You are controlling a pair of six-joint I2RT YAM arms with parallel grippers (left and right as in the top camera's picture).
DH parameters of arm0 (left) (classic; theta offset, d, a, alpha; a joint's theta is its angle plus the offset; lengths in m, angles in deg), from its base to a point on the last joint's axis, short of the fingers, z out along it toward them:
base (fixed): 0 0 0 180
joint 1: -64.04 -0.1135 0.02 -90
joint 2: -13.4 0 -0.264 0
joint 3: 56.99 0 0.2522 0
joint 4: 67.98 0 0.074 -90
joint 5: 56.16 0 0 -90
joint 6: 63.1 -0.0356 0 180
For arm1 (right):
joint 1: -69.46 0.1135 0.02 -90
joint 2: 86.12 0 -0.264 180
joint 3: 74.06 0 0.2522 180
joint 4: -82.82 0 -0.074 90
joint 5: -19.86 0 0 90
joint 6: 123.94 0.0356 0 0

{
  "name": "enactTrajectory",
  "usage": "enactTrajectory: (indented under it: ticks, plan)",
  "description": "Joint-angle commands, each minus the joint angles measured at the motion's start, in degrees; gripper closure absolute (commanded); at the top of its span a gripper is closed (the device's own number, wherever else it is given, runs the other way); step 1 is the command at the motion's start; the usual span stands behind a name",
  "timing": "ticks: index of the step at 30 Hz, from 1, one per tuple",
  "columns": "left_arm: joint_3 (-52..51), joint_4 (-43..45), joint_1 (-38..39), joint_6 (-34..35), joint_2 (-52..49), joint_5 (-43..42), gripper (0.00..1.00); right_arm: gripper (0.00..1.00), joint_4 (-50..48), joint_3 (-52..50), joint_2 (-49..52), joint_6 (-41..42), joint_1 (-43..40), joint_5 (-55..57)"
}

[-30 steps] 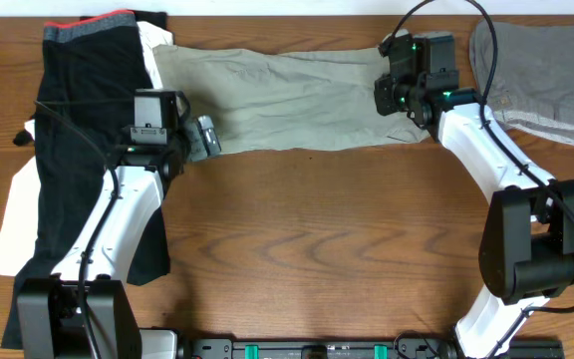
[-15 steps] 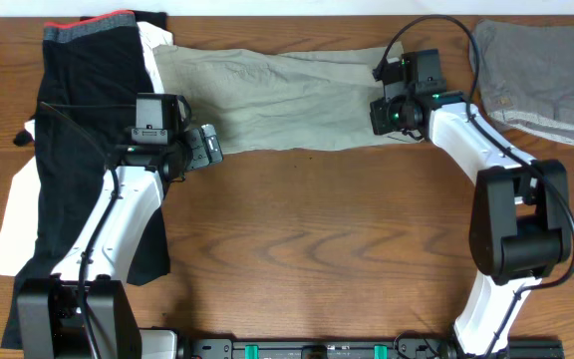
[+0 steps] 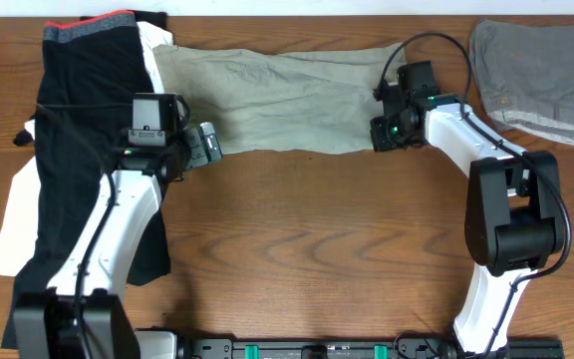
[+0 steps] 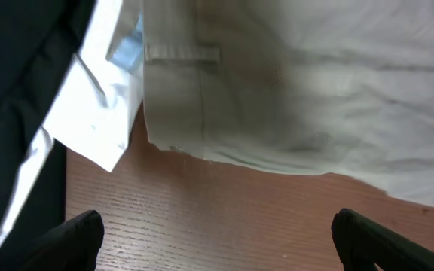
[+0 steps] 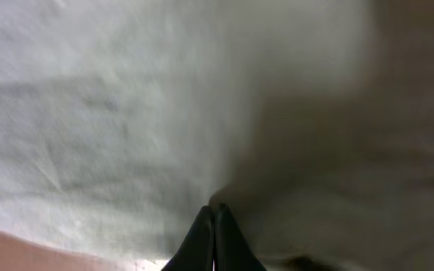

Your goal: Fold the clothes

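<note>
The clothes, light khaki shorts [image 3: 277, 100], lie stretched left to right across the far part of the wooden table. My left gripper [image 3: 207, 145] hovers open just in front of their near left corner. In the left wrist view its two black fingertips stand wide apart over bare wood [image 4: 217, 233], with the shorts' waistband end [image 4: 292, 90] beyond them. My right gripper [image 3: 382, 135] is at the shorts' right end, near the front edge. In the right wrist view its fingers [image 5: 215, 214] are pressed together, pinching the khaki cloth [image 5: 111, 113], and creases run out from the tips.
A black garment [image 3: 78, 120] with a red-and-grey waistband lies at the left over a white garment [image 3: 18, 219], whose corner [image 4: 96, 105] touches the shorts' left end. A grey folded garment [image 3: 541, 75] sits at the far right. Bare wood spans the middle and front.
My right gripper has moved toward the front, and the shorts' right edge has come in leftward. The left arm has hardly moved.
</note>
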Motion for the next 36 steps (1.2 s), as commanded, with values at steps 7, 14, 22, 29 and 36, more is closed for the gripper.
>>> enactTrajectory:
  ticks: [7,14,22,29,36]
  plan:
    - [0.7,-0.2,0.0,-0.5,5.2,0.0,0.02,0.99,14.2,0.3,1.2,7.4,-4.0,3.0]
    - [0.7,-0.6,0.0,-0.5,5.1,0.0,0.02,0.98,26.8,0.3,1.0,5.8,-3.5,1.6]
    - [0.7,0.1,3.5,-0.5,3.8,-1.7,0.02,0.99,31.6,0.3,-5.4,3.5,1.0,-0.9]
    - [0.7,9.7,8.3,-0.3,-2.4,-1.7,0.02,0.99,26.7,0.4,-17.6,1.9,0.8,-0.4]
    - [0.7,20.2,10.0,8.4,-9.9,-1.2,0.01,0.68,17.8,0.3,-18.4,6.7,0.8,4.4]
